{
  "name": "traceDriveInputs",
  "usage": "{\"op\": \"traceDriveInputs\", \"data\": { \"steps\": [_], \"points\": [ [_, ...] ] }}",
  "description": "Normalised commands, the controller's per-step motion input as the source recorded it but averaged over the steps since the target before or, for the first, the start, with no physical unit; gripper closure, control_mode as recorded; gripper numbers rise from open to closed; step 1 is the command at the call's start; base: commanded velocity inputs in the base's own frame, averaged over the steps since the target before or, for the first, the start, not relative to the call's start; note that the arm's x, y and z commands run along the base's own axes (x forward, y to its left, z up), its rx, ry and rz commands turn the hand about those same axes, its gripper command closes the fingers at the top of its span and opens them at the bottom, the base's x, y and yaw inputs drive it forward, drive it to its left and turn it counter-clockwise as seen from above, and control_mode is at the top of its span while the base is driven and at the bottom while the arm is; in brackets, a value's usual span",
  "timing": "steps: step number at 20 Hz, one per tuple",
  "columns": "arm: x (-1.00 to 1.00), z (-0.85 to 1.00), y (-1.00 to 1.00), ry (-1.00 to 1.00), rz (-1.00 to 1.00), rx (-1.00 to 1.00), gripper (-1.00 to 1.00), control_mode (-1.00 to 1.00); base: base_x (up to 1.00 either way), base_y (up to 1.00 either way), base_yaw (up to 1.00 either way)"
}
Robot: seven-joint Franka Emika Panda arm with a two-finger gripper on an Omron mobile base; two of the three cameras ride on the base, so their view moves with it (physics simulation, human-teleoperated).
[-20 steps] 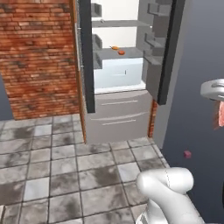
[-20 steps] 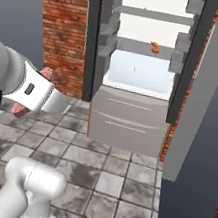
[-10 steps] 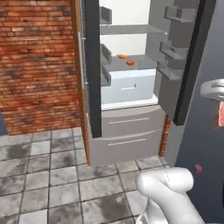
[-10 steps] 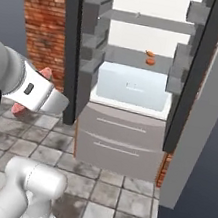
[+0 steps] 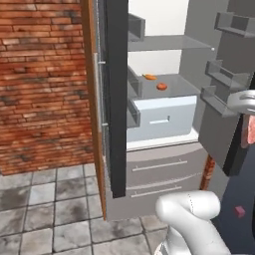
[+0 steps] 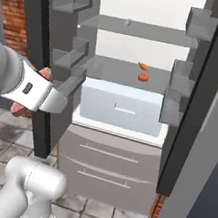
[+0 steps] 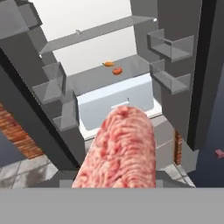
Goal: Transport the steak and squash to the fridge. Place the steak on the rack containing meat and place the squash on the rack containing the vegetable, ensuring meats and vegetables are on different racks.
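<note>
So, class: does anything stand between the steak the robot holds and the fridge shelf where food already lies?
Nothing visible does. Both fridge doors stand open, and the steak faces the shelf directly.

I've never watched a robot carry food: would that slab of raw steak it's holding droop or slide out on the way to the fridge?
The steak juts straight out from the gripper without sagging, so it probably behaves stiffly here. Its marbled surface looks rough, so likely not slippery. It's thick and rounded, so set on a fridge shelf it might rock slightly, though probably not roll.
</note>
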Motion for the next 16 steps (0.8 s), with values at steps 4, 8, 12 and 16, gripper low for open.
{"op": "traceDriveInputs", "data": {
  "steps": [4,8,12,16],
  "points": [
    [0.00,0.00,0.00,0.00,0.00,0.00,1.00,1.00,0.49,-0.39,0.00],
    [0.00,0.00,0.00,0.00,0.00,0.00,1.00,1.00,0.03,-0.11,0.00],
    [0.00,0.00,0.00,0.00,0.00,0.00,1.00,1.00,0.00,0.12,0.00],
    [0.00,0.00,0.00,0.00,0.00,0.00,1.00,1.00,0.55,-0.41,0.09]
  ]
}}
